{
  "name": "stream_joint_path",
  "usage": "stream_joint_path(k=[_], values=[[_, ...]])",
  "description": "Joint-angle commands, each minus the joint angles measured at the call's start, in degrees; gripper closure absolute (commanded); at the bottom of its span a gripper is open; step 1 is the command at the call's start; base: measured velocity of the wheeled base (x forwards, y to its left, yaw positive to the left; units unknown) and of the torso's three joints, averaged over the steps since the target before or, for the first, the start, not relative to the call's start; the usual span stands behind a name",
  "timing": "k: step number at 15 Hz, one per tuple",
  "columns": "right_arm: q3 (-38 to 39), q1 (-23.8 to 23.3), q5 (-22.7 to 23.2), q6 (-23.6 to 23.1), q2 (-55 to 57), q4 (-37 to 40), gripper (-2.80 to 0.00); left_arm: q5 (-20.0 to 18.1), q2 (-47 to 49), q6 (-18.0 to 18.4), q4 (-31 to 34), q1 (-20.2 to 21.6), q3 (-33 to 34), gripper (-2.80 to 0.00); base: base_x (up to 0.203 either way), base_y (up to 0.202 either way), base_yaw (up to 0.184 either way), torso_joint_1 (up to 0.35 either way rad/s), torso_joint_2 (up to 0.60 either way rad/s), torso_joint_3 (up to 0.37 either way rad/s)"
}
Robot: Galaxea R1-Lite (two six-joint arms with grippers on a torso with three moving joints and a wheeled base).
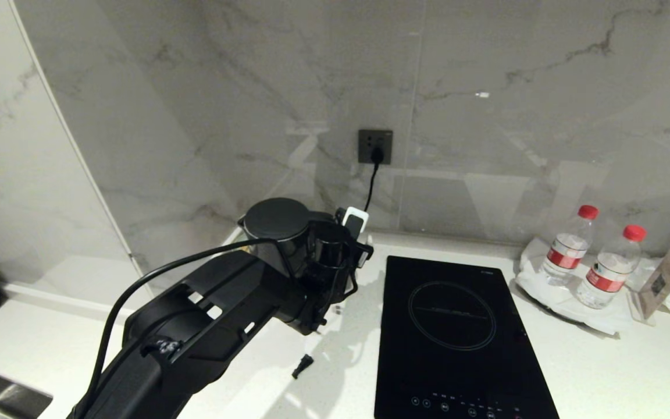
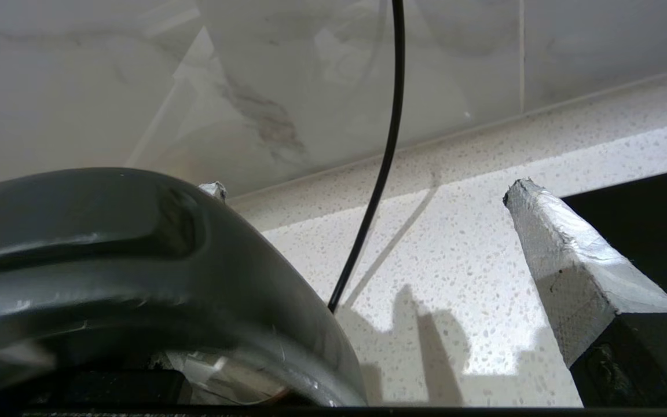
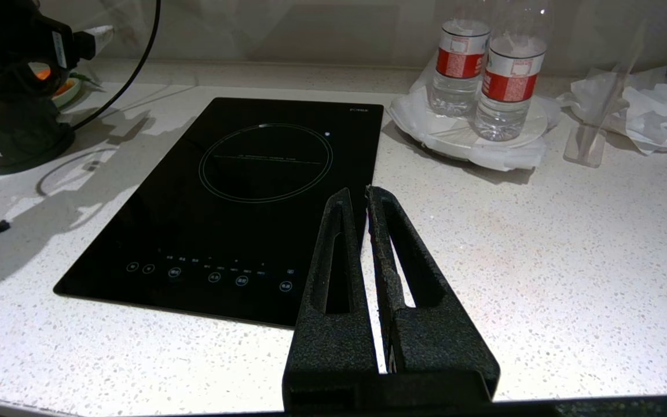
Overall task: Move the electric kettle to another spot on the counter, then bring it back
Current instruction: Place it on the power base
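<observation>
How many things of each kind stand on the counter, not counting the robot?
Kettle: 1
Hob: 1
Water bottles: 2
Plate under the bottles: 1
Card stand: 1
Total: 6

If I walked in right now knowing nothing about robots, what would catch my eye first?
Probably the big black left arm reaching across the white counter, its left gripper spread open at the electric kettle by the back wall. Next, the glossy black hob just right of it. Then two red-capped water bottles on a plate at the far right.
</observation>
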Motion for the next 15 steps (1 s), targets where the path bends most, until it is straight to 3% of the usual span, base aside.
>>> stream_joint_path(k=[1, 15], values=[[0.00, 0.00, 0.06, -0.08, 0.09, 0.00, 0.00, 0.09, 0.14, 0.14, -0.10, -0.11, -0.77, -2.80, 0.000, 0.000, 0.000, 0.000, 0.00, 0.000], [0.00, 0.00, -0.01, -0.08, 0.00, 0.00, 0.00, -1.08, 1.00, -0.07, 3.18, 0.43, -2.31, -2.80, 0.000, 0.000, 0.000, 0.000, 0.00, 0.000]])
